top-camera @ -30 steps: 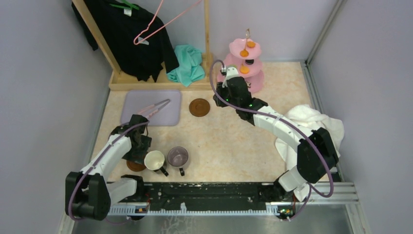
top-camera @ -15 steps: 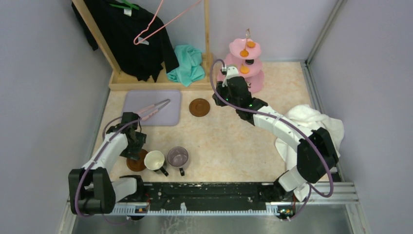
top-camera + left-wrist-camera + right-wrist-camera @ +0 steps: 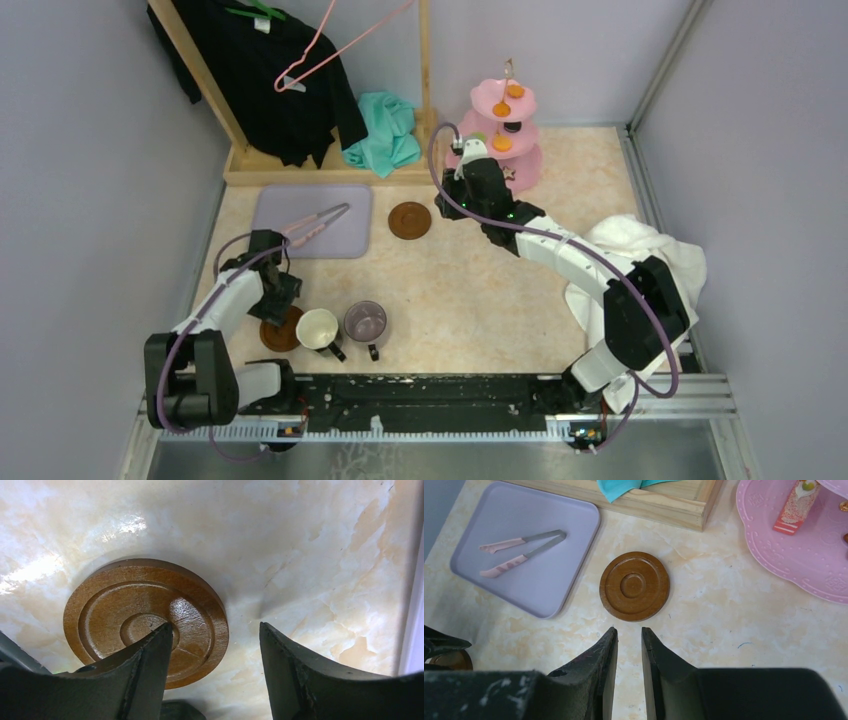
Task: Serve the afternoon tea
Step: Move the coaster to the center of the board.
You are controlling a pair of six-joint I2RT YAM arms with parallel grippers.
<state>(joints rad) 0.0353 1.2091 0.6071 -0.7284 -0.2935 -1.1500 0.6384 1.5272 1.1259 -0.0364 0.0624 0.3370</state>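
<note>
Left end effector (image 3: 215, 630), half open and empty, straddles the edge of a round brown wooden coaster (image 3: 125, 615) and may skid it away if closing off-centre; right end effector (image 3: 629, 632) nearly shut, empty.

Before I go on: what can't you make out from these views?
Top view: the right arm covers part of the pink stand's bottom tier; sweets too small to name.
Right wrist view: stand cut by frame edge, upper tiers barely shown.
Left wrist view: left gripper's finger hides part of the coaster's rim; contact unclear.
</note>
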